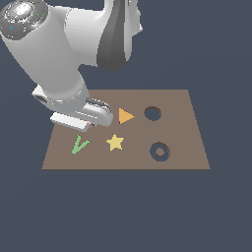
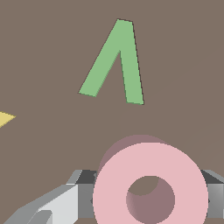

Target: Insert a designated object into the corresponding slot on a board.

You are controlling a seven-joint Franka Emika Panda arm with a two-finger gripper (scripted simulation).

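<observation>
Near the board's (image 1: 187,106) far corner on the exterior view's left, the arm's wrist hangs low over the brown top, and the pincer (image 1: 74,120) sits beneath it, mostly hidden by the wrist housing. A thin strip of pink shows under the housing in that view. The wrist view shows the pink ring (image 2: 151,175) between the grey fingers (image 2: 57,205), one finger at each side of it and both appearing to touch its outer rim; the pincer is closed down to the ring's width and has hold of it. The ring's hole faces the camera, with brown board visible through it. A faint shadow lies on the board just past the ring; whether the ring touches the board cannot be told.

The green V-shaped piece (image 1: 78,144) lies flat on the board, just beside the pincer toward the near edge. The yellow star (image 1: 115,142) lies near the middle of the near half. The orange triangle (image 1: 125,116) lies just beside the pincer toward the exterior view's right.

The ring-shaped slot (image 1: 159,151), dark with a brown island, sits in the near half toward the exterior view's right, well apart from the ring. The plain round hole (image 1: 152,113) sits behind it.
</observation>
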